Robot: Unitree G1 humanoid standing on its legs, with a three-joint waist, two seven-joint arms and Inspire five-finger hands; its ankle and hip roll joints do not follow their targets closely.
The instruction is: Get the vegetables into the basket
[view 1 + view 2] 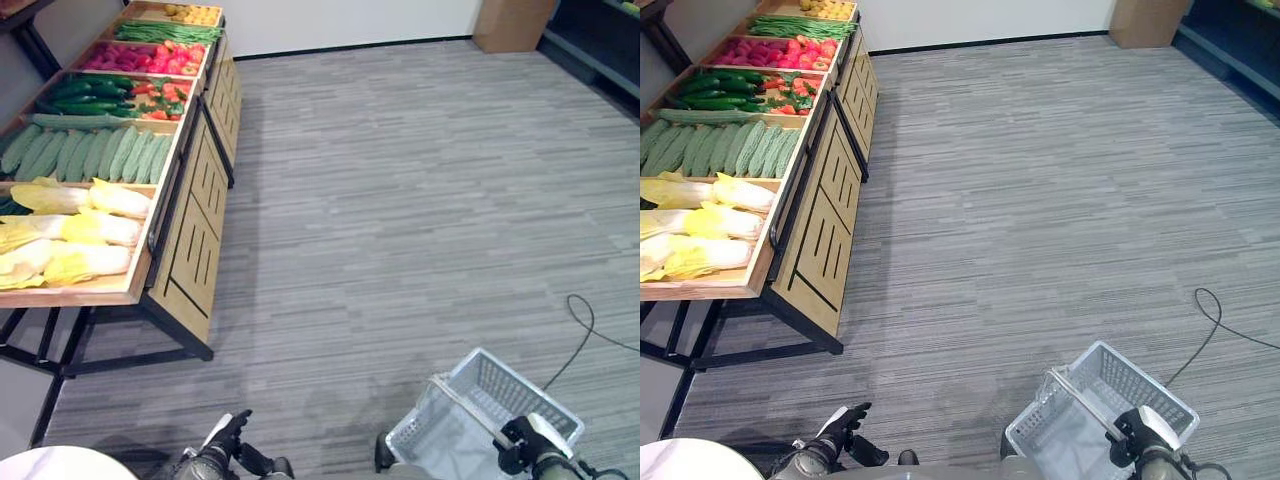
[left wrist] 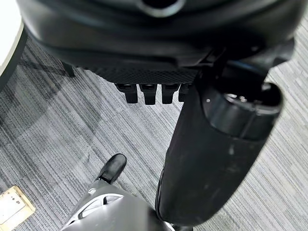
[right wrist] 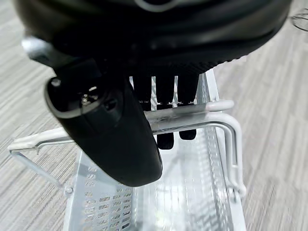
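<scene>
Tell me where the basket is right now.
The white basket hangs at the robot's lower right over the grey floor, its handle gripped by the right robot hand, well away from the vegetable stand on the left.

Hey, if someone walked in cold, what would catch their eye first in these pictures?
The wooden produce stand at the robot's far left, its compartments filled with pale yellow cabbages, green gourds, cucumbers and red peppers. Then the white basket low at the right, its handle gripped by the right hand.

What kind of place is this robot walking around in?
It looks like a grocery shop's produce section, or a mock-up of one. A wooden display stand holds compartments of vegetables: pale cabbages, green cucumbers. The right hand carries a white shopping basket by its handle.
</scene>
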